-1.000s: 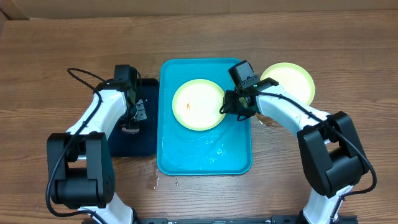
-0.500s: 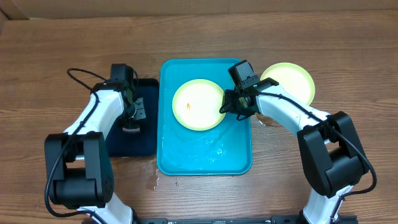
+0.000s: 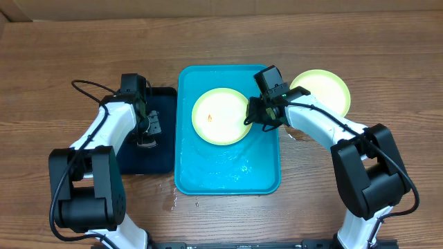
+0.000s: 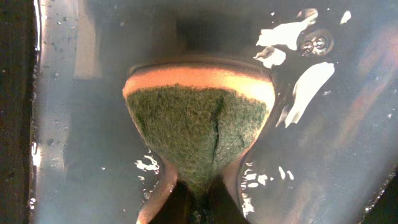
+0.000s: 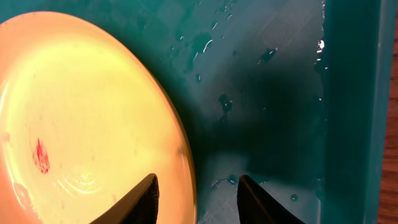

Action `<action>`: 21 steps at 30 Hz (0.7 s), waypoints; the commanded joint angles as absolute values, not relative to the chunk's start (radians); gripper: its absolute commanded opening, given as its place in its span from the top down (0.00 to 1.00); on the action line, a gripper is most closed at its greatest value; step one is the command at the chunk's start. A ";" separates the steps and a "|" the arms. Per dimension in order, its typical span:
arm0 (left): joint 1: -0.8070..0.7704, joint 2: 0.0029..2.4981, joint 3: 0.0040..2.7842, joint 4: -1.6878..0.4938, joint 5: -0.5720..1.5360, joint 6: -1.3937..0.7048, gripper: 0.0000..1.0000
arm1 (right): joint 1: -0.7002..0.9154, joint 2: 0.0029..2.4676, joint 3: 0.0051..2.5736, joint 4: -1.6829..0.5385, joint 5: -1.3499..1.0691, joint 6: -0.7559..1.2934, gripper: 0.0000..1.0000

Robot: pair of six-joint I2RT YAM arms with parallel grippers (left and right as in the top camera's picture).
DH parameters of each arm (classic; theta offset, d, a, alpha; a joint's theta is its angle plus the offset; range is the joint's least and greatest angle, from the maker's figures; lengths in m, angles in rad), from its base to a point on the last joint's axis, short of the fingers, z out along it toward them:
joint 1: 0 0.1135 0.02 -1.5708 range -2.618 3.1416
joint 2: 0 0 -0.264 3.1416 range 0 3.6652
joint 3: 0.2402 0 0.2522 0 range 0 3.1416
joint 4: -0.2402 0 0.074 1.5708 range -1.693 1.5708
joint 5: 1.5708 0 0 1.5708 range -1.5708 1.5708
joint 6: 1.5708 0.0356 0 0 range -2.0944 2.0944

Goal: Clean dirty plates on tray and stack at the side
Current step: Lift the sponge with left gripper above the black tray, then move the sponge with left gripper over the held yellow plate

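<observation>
A pale lime-green plate (image 3: 220, 116) with a small orange-red smear (image 5: 40, 155) lies in the turquoise tray (image 3: 228, 173). My right gripper (image 3: 255, 119) is open at the plate's right rim. In the right wrist view one finger (image 5: 146, 193) stands over the plate (image 5: 81, 112) and the other over the wet tray floor (image 5: 280, 93). A second lime-green plate (image 3: 325, 90) rests on the table to the right of the tray. My left gripper (image 3: 145, 135) is shut on a green-and-orange sponge (image 4: 199, 130), pressed down in the dark navy tray (image 3: 163, 155).
The dark tray holds shallow water (image 4: 81, 124). Water drops lie on the wood near the turquoise tray's front left corner (image 3: 173, 200) and beside its right edge (image 3: 294, 135). A cable (image 3: 90, 84) loops off the left arm.
My left arm has come down a little over the dark tray, with the sponge still in its jaws. The right arm and both plates stay where they were.
</observation>
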State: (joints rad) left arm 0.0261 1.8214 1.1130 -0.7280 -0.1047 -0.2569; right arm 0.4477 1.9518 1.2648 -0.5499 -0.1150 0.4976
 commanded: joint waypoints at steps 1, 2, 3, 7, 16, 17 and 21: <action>0.029 1.812 1.100 -0.728 -0.090 -0.270 0.96 | 0.450 1.940 1.263 -0.546 -0.106 0.502 0.59; 0.029 1.812 1.100 -0.728 -0.084 -0.269 0.96 | 0.453 1.940 1.263 -0.573 -0.106 0.502 0.58; 0.095 1.642 1.109 -0.725 0.006 -0.270 0.95 | 0.453 1.940 1.263 -0.571 -0.106 0.502 0.58; 0.118 1.514 1.109 -0.714 0.055 -0.270 0.96 | 0.453 1.940 1.263 -0.513 -0.105 0.502 0.58; 0.116 1.427 1.105 -0.733 0.079 -0.247 0.96 | 0.464 1.942 1.261 -0.513 -0.107 0.555 0.66; 0.116 1.428 1.102 -0.735 0.079 -0.247 0.96 | 0.470 1.942 1.261 -0.527 -0.107 0.556 0.72; 0.114 1.436 1.100 -0.753 0.079 -0.247 0.96 | 0.513 1.942 1.261 -0.601 -0.104 0.607 0.78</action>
